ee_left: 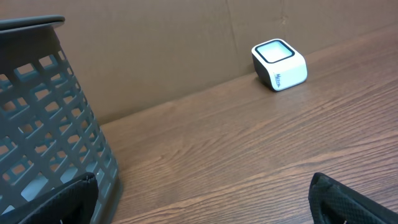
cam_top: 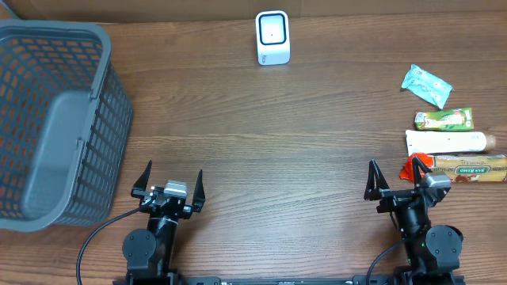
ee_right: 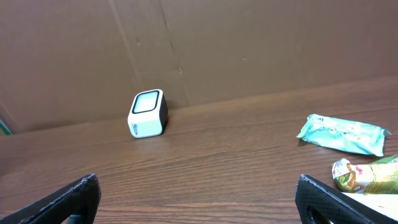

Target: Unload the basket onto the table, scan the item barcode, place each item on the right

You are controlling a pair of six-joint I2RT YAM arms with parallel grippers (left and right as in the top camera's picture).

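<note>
I had the brown wooden table [cam_top: 317,158] under the overhead camera, with the grey mesh basket [cam_top: 55,119] filling its left end. The left gripper [cam_top: 173,176] sat at the near edge beside the basket, jaws spread wide and holding nothing. The right gripper [cam_top: 394,170] sat at the near right, jaws spread just as wide, also holding nothing. The items lay stacked in a column along the right edge: a long spaghetti packet [cam_top: 467,168] nearest the right gripper, then a white tube [cam_top: 446,142], a green packet [cam_top: 444,119] and a teal packet [cam_top: 427,85] farthest back. The white barcode scanner [cam_top: 272,37] stood at the far edge, well apart from them. The spaghetti packet's left end was red.
</note>
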